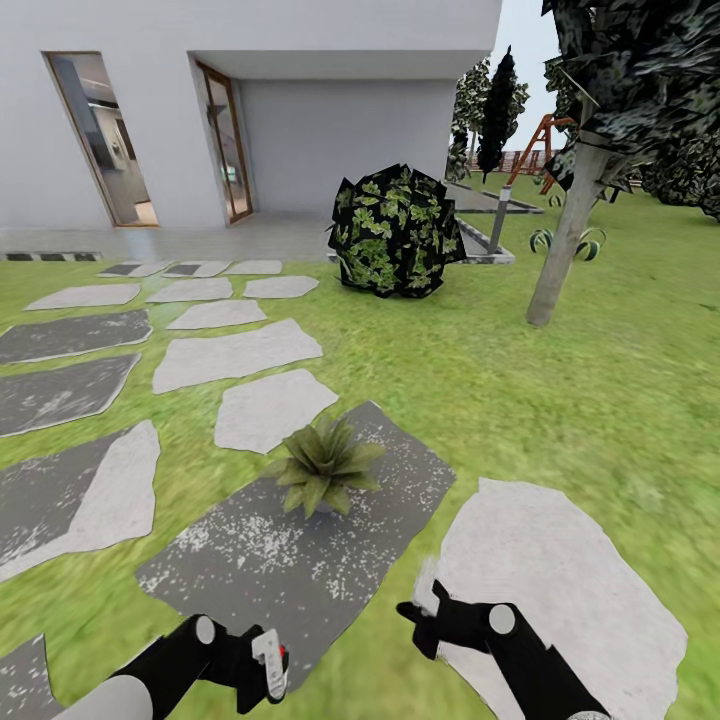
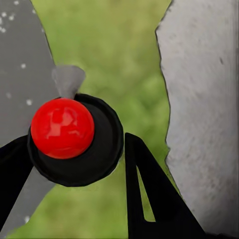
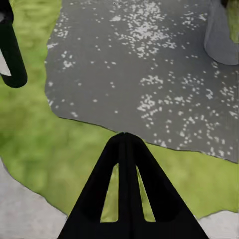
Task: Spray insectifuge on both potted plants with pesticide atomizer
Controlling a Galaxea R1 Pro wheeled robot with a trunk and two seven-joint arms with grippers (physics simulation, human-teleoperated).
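One potted plant, a low rosette of pointed olive leaves, stands on a dark speckled paving stone just ahead of me. Its grey pot also appears in the right wrist view. My left gripper is low at the left, shut on the pesticide atomizer, a dark bottle with a white label. In the left wrist view its black round cap with a red knob sits between my fingers. The right gripper hovers over grass by a pale stone, with its fingers shut on nothing.
Grey paving stones spread across the lawn to the left. A big round dark bush stands ahead, with a tree trunk and small striped plants at the right. The white house is ahead.
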